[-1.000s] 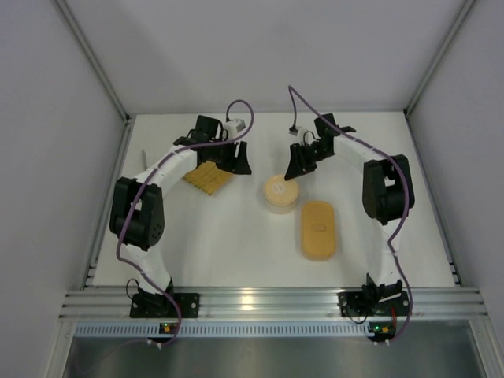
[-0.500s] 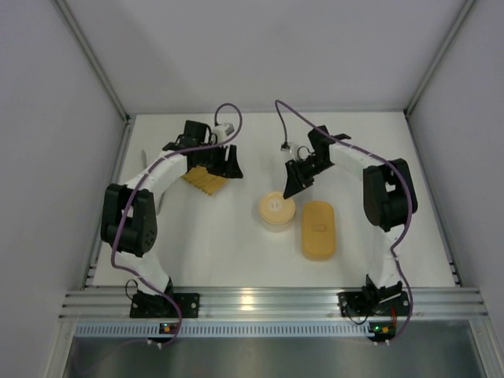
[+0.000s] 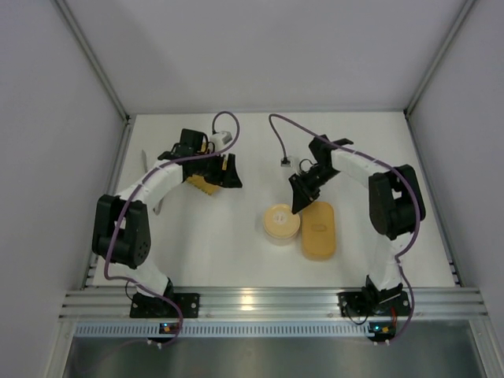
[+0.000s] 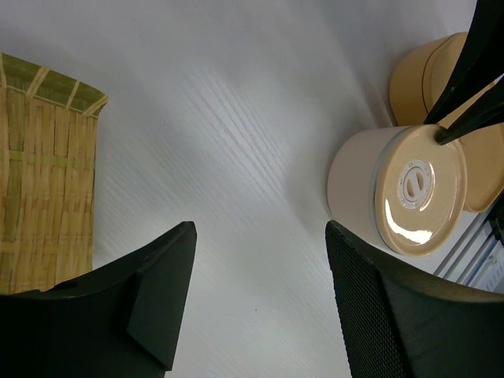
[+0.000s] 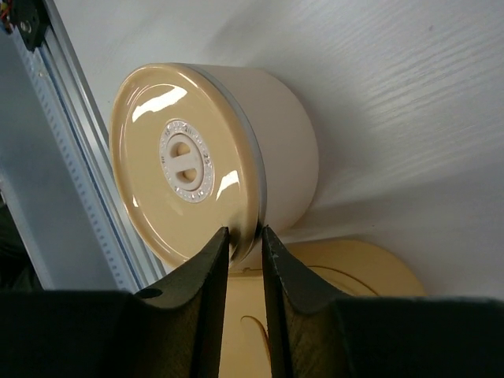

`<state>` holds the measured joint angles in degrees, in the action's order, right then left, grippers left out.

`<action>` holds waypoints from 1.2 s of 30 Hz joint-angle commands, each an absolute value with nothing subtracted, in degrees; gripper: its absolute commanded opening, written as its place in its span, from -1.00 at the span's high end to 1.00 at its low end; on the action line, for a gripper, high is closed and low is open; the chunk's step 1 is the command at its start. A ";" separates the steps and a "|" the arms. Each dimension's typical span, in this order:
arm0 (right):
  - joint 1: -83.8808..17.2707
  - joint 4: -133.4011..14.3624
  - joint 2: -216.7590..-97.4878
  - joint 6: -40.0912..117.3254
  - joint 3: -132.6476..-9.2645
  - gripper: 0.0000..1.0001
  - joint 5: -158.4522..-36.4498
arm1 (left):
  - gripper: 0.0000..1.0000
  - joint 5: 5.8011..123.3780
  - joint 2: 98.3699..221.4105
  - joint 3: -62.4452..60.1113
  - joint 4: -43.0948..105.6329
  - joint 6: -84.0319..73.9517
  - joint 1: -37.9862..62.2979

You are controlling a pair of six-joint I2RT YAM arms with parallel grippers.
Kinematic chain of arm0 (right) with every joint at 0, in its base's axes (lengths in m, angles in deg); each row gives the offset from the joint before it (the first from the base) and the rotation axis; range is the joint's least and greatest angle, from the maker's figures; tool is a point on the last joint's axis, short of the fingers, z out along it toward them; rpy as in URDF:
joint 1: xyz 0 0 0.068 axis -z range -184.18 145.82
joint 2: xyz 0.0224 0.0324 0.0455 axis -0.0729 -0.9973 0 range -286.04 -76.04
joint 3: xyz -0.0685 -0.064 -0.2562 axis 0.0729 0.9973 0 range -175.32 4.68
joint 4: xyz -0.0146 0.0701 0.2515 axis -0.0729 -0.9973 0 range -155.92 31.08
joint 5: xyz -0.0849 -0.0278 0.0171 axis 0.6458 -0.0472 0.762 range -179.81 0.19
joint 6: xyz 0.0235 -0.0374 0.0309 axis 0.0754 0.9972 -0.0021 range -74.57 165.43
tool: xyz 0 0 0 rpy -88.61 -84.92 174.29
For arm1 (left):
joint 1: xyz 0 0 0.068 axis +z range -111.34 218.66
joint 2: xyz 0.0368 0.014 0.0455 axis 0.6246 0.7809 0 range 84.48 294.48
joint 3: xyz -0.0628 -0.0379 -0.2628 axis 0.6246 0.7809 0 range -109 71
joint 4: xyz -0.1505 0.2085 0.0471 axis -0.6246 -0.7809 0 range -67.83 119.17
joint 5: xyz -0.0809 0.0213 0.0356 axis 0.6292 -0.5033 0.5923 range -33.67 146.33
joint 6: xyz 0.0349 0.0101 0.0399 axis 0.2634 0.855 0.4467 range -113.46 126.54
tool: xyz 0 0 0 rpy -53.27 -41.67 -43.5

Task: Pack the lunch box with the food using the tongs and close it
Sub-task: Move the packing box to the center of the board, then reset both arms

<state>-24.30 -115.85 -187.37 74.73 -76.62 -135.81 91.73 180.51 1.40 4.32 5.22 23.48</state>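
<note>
Nearer our bases than a second ago, the bowl [image 3: 280,224] sits with our right gripper [image 3: 298,208] pinching its lid rim. We see the lunch box [image 3: 319,232], lid on, just right of the bowl. Our left gripper [image 4: 260,236] hangs spread at the tray's [image 4: 43,181] edge.
</note>
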 commanded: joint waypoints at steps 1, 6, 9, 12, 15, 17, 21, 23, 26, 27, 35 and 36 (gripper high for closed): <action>-26.67 -119.04 -185.12 80.23 -74.52 0.58 -131.65 | -0.44 93.77 177.21 2.36 6.14 6.01 23.63; -28.08 -119.74 -183.53 80.76 -73.90 0.57 -130.86 | -0.47 93.95 176.07 2.71 5.88 7.77 23.71; -28.35 -119.75 -183.18 80.33 -74.07 0.51 -130.59 | -0.50 93.59 175.19 2.97 5.70 7.86 23.63; -28.26 -119.13 -182.13 78.84 -74.94 0.11 -129.98 | -0.69 93.59 174.05 3.76 6.14 8.12 23.63; -27.56 -119.22 -180.46 77.69 -78.01 -0.09 -130.50 | -0.93 94.12 173.26 3.42 5.79 8.30 23.63; -27.12 -119.30 -179.23 76.29 -80.48 -0.19 -131.12 | -0.96 94.21 172.47 3.06 5.61 8.82 23.71; -24.67 -118.43 -177.03 72.34 -88.64 -0.35 -132.17 | -0.96 94.91 170.01 2.01 5.44 8.65 24.06; -23.35 -117.64 -175.72 70.58 -90.59 -0.43 -132.26 | -0.96 95.00 169.30 1.57 4.91 8.56 24.50; -19.22 -113.95 -173.18 66.27 -91.30 -0.59 -133.23 | -0.96 96.66 168.25 0.52 3.77 6.90 27.31; -16.42 -110.72 -172.12 63.39 -89.65 -0.69 -133.66 | -0.96 97.28 168.07 0.25 3.24 4.63 28.45; -1.21 -95.76 -158.15 54.75 -73.48 -0.99 -129.19 | -0.96 90.16 169.13 -6.00 -8.72 3.81 42.24; 1.86 -94.62 -156.83 54.49 -69.37 -0.98 -128.05 | -0.96 90.43 168.25 -4.77 -8.28 4.77 43.56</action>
